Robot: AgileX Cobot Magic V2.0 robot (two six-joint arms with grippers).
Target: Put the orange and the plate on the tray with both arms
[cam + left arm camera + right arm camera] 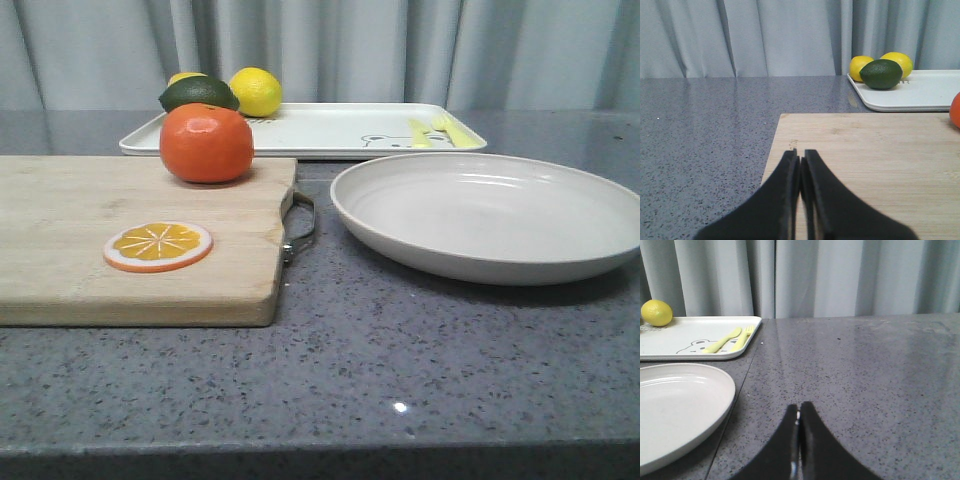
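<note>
On board [60, 250], orange [206, 142] clear of fingers [790, 172].

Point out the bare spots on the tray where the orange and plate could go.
The tray is bare across its middle, between the lemons and lime at its left end and the yellow cutlery near its right end. The left end is crowded.

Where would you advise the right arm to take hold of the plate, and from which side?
Probably the raised rim of the plate, on its right edge, clear of the cutting board: it is too wide to span, so one finger would go inside the rim.
</note>
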